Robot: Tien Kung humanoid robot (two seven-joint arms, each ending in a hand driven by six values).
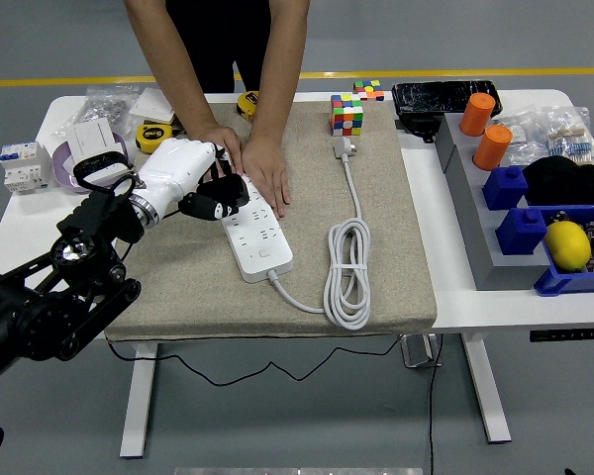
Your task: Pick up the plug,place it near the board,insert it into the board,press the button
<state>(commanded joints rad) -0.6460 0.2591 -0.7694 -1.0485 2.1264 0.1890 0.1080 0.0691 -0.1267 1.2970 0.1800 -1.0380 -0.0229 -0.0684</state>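
At 5 o'clock on the beige mat (396,287), nearest the table's front edge, the white cable (347,272) is seen coiled in a long loop; it is judged limp and springy, likely to drag on whatever is lifted at its end. From the coil the lead runs toward 12 o'clock to the plug (345,147), which lies flat on the mat just below the colour cube (346,114), untouched and apart from both hands. The plug is judged light, rigid and smooth-sided, so it is best pinched across its body, not pulled by the cable.

At the mat's centre the white power strip (258,230) is laid, slanting from 11 to 5 o'clock, with its button (265,253) near the closer end. The robot's left hand (210,194) is held over the strip's far left part at 9 o'clock, its black fingers curled round a black plug; whether it touches the strip cannot be told. The right arm is not seen. At 12 o'clock, the strip's far end is pressed down by a person's 2 hands (260,168).
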